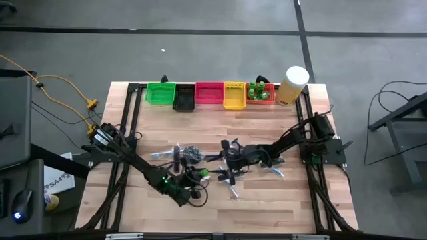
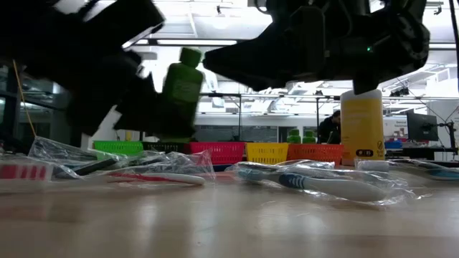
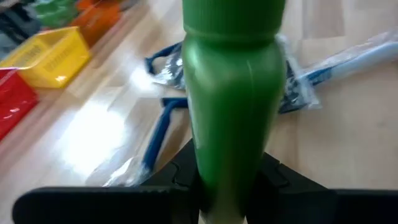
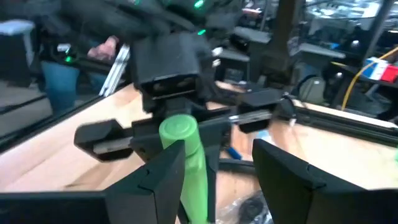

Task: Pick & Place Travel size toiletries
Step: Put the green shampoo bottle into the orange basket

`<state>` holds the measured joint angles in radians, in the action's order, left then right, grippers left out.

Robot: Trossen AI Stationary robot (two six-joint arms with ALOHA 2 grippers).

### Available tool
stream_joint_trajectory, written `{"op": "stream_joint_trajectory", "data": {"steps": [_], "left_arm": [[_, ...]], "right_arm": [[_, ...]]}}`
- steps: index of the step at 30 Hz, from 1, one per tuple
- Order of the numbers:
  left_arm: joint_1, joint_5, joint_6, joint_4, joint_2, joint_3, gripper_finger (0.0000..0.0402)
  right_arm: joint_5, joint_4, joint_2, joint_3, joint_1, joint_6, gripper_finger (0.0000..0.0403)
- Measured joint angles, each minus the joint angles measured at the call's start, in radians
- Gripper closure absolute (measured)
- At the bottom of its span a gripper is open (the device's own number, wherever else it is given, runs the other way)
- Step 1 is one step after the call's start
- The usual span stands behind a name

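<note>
A small green bottle [image 3: 233,93] is up in the air in my left gripper [image 3: 227,183], which is shut on it over the table's near middle [image 1: 180,189]. In the low view the bottle [image 2: 181,86] stands almost upright, cap on top. My right gripper [image 4: 217,177] is open and faces the left one. The tip of one finger is close to the bottle's cap end [image 4: 179,129]; whether one touches it I cannot tell. Clear-wrapped toothbrushes [image 2: 323,186] and other wrapped pieces [image 1: 180,155] lie flat on the wood between the arms. My left gripper pinches the green bottle between its two fingers, by the lower part of its body [image 3: 217,180], near the bottom end. The bottle is lifted clear of the table and stands out beyond the fingers, with its cap [image 2: 190,54] pointing up and toward the right arm.
Along the far edge stand a green bin [image 1: 160,92], a black bin [image 1: 183,100], a red bin [image 1: 209,93], a yellow bin [image 1: 233,95] and an orange bin holding green bottles [image 1: 260,92], then a pale-yellow cylinder [image 1: 292,84]. Bare wood lies near the near edge.
</note>
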<state>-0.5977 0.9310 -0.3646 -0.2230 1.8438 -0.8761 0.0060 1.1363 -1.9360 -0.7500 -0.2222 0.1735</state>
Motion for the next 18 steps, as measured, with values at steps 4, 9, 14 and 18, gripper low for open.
{"op": "stream_joint_trajectory", "data": {"steps": [4, 9, 14, 18], "left_arm": [[0.024, -0.059, 0.042, -0.009, 0.0, 0.001, 0.0334], [0.028, -0.064, 0.05, -0.01, 0.0, 0.001, 0.0338], [0.028, -0.071, 0.046, -0.006, 0.0, 0.001, 0.0339], [0.029, -0.075, 0.046, -0.012, 0.0, 0.001, 0.0339]], "right_arm": [[-0.005, -0.039, -0.008, -0.013, -0.007, 0.015, 0.0221], [-0.006, -0.071, -0.008, -0.016, -0.007, 0.01, 0.0221], [0.0, -0.092, -0.007, -0.017, -0.007, -0.047, 0.0221], [-0.034, -0.096, -0.007, -0.017, -0.007, -0.089, 0.0208]]}}
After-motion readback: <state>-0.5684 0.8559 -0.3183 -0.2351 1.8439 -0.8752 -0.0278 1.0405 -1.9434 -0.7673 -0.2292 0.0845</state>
